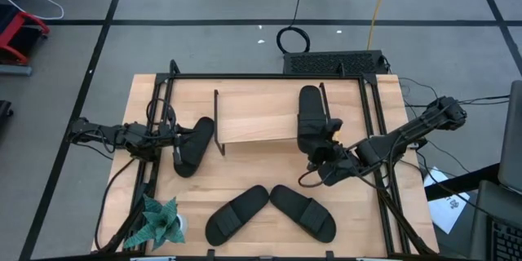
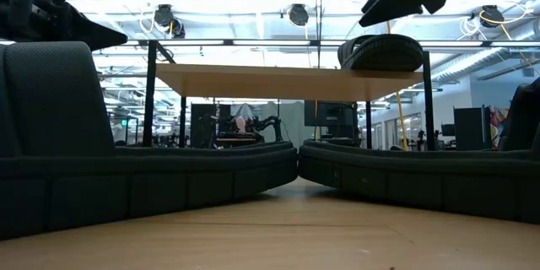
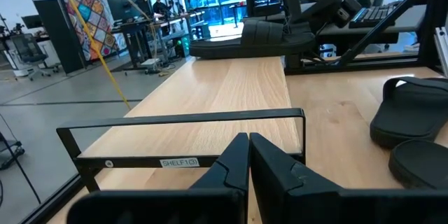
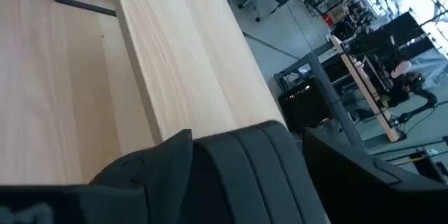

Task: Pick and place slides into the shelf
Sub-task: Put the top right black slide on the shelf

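the wooden table carries the shelf across its middle — a light plank top on thin black wire side frames. on the plank's right end lies one slide, crosswise, sole down. a second slide sits just off the shelf's left end, under the left arm's wrist. two more slides and lie near the front edge, their inner ends almost touching in a shallow v. a small green plant stands at the front left corner.

the right gripper is at the near end of the slide on the shelf, fingers spread to either side of its ribbed strap — not clamped on it. the left gripper is above the slide off the shelf's left end, fingers pressed together and holding nothing.
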Robot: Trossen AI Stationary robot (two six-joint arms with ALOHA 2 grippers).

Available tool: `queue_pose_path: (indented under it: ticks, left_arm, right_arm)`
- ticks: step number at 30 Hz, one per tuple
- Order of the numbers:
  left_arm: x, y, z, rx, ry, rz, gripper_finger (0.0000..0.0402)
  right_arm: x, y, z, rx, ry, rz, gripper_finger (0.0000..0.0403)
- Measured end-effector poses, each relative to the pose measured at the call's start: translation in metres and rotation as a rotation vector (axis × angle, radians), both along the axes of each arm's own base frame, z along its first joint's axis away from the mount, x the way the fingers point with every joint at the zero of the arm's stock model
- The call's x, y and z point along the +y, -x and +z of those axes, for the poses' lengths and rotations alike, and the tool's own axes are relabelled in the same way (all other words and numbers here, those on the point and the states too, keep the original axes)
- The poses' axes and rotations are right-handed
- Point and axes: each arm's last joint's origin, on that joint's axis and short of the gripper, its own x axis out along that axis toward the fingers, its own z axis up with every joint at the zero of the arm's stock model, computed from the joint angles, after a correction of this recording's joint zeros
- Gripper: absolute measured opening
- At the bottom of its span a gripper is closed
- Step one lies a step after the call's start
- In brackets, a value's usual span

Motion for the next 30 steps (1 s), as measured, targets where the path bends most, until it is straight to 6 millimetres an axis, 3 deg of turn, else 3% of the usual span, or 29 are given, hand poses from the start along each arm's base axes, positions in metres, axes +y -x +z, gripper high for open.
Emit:
queue_pose_path:
  ticks: [11, 22, 30]
  left_arm:
    - [0.000, 0.000, 0.000, 0.001, -0.004, 0.000, 0.0019]
    - [0.000, 0.000, 0.000, 0.001, -0.001, 0.000, 0.0019]
    - [0.000, 0.000, 0.000, 0.001, -0.004, 0.000, 0.0019]
  right_arm:
    - [-0.002, 0.005, -0.007, 0.049, -0.031, -0.026, 0.0254]
    - [-0.001, -0.011, -0.035, 0.215, 0.225, -0.061, 0.0253]
    - [-0.001, -0.011, -0.032, 0.186, 0.277, -0.088, 0.0239]
